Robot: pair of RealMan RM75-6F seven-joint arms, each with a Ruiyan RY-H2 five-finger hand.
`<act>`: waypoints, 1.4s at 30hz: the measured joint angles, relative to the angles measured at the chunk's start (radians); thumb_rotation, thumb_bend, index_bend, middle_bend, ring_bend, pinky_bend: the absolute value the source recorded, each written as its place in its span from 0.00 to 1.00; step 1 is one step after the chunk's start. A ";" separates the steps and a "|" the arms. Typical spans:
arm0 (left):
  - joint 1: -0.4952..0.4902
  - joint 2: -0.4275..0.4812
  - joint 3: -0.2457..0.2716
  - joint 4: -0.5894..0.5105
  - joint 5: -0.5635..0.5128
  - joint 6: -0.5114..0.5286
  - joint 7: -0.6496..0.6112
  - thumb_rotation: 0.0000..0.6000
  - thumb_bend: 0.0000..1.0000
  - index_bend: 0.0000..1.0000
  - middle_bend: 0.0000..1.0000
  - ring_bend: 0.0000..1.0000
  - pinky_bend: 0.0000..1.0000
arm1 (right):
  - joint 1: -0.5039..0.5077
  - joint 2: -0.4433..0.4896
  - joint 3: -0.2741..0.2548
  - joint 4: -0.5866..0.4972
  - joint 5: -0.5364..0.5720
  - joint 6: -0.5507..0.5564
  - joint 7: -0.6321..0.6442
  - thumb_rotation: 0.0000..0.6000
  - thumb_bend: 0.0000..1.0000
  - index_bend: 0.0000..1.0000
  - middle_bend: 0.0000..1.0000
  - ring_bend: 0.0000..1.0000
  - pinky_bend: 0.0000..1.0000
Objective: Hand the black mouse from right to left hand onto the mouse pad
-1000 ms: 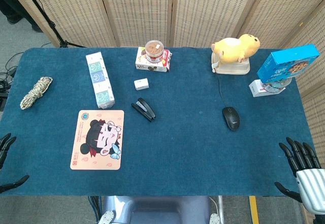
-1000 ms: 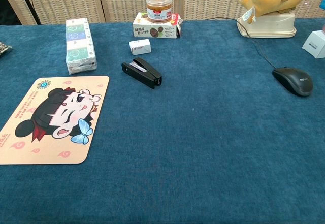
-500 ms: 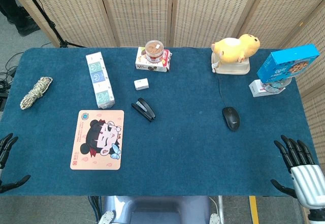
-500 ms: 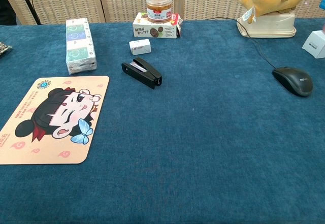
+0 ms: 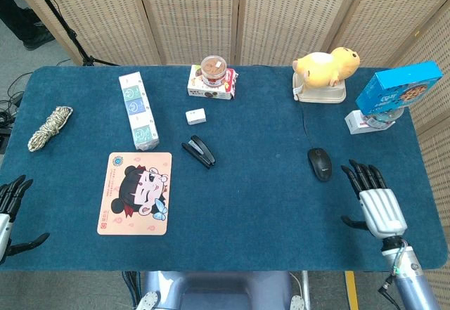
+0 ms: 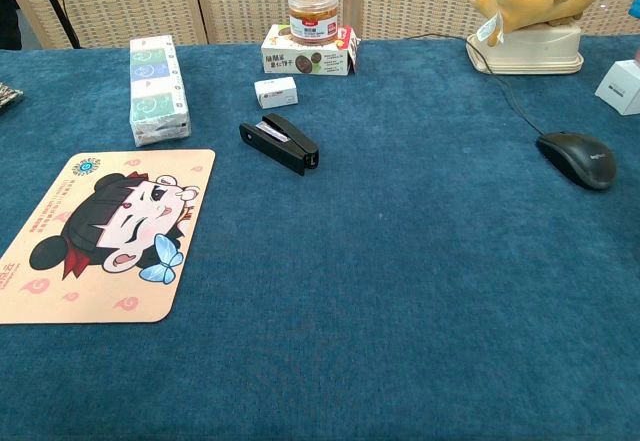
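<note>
The black mouse (image 5: 319,163) (image 6: 578,158) lies on the blue table right of centre, its cord running back toward the plush toy. The cartoon mouse pad (image 5: 135,192) (image 6: 95,234) lies flat at the front left. My right hand (image 5: 373,201) hovers over the table just right of and nearer than the mouse, fingers spread, holding nothing. My left hand (image 5: 10,211) shows at the front left edge, fingers apart and empty, well left of the pad. Neither hand appears in the chest view.
A black stapler (image 5: 200,151) and a small white box (image 5: 196,117) lie mid-table. A tissue pack (image 5: 138,110), a jar on a snack box (image 5: 213,76), a yellow plush (image 5: 325,71), a blue box (image 5: 397,88) and a rope coil (image 5: 50,127) line the back and sides.
My right hand has moved in from the front right corner, forward and left toward the mouse. My left hand has edged slightly further into view.
</note>
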 measured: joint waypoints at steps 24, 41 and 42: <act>-0.044 0.018 -0.026 -0.005 -0.087 -0.090 -0.018 1.00 0.05 0.00 0.00 0.00 0.00 | 0.255 -0.361 0.209 0.287 0.585 -0.131 -0.208 1.00 0.00 0.00 0.00 0.00 0.00; -0.057 0.017 -0.032 -0.012 -0.118 -0.122 -0.008 1.00 0.05 0.00 0.00 0.00 0.00 | 0.318 -0.495 0.234 0.419 0.663 -0.159 -0.133 1.00 0.00 0.00 0.00 0.00 0.00; -0.058 0.018 -0.032 -0.011 -0.120 -0.123 -0.011 1.00 0.05 0.00 0.00 0.00 0.00 | 0.322 -0.503 0.234 0.433 0.666 -0.165 -0.126 1.00 0.00 0.00 0.00 0.00 0.00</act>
